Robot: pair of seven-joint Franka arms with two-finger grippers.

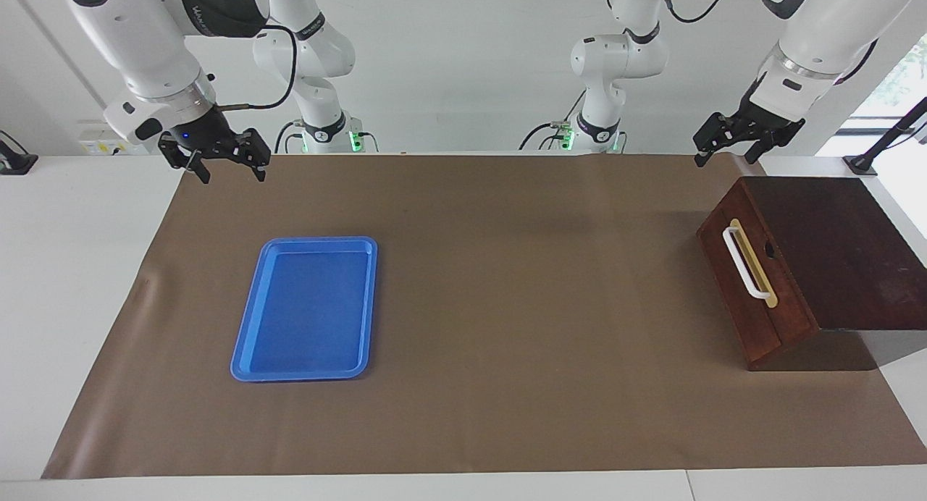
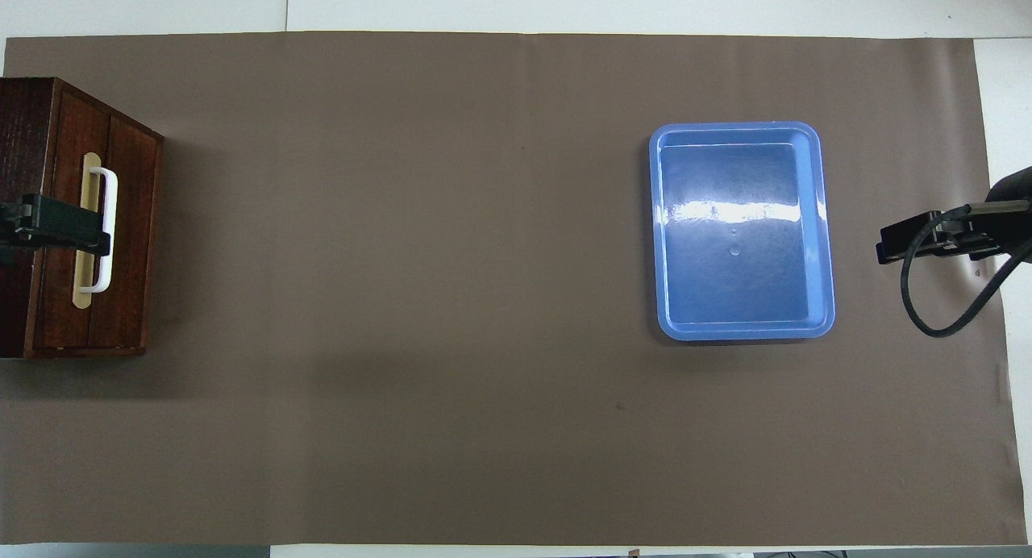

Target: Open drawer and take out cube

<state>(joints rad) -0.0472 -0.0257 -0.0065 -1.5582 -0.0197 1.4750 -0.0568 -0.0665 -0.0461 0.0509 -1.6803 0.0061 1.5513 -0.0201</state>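
One drawer, closed; one blue tray toward the right arm's end. Two end effectors raised: left end effector above the drawer, right end effector spread; left's fingers probably spread, can't tell.

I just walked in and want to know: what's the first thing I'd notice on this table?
Probably the bright blue tray lying empty on the brown mat, toward the right arm's end. Next comes the dark wooden box with its shut drawer and white handle, at the left arm's end.
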